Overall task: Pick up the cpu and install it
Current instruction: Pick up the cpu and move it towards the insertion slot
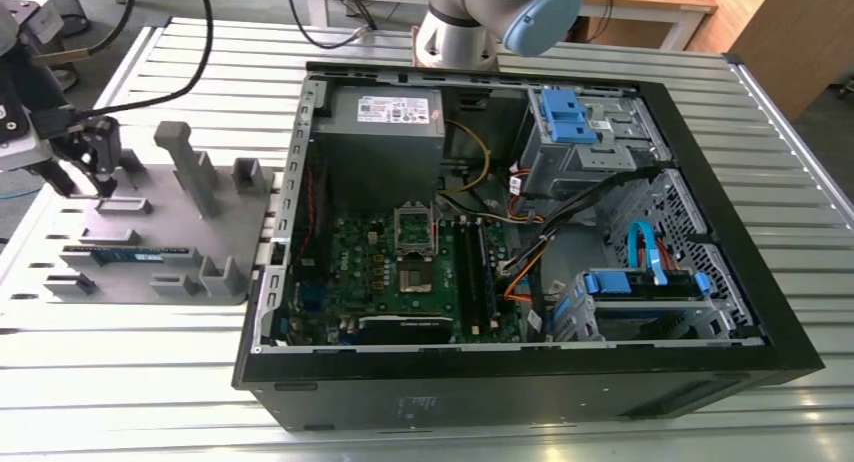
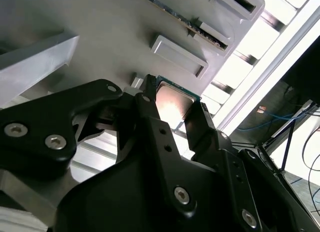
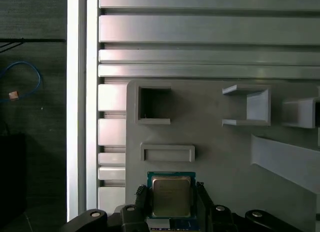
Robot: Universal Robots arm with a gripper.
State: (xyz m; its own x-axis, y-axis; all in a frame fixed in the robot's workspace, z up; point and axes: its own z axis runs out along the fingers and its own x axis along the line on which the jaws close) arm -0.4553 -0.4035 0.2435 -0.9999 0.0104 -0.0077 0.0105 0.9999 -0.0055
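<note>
The cpu (image 3: 171,196), a small square chip with a shiny metal top and a green rim, is held above the grey fixture plate (image 3: 215,137). In both wrist views my gripper (image 3: 172,190) has its black fingers pressed against two opposite edges of the chip, shut on it. In the second wrist view the cpu (image 2: 172,106) sits between the two fingertips of the gripper (image 2: 176,98), lifted clear of the plate. In the exterior view the gripper (image 1: 94,182) stands over the far left part of the fixture plate (image 1: 167,222).
The open computer case (image 1: 787,342) lies to the exterior view's right of the plate, with a green motherboard and its socket (image 1: 415,225). A blue-green memory stick (image 1: 127,252) lies on the plate. Upright grey blocks (image 1: 187,162) stand close to the gripper.
</note>
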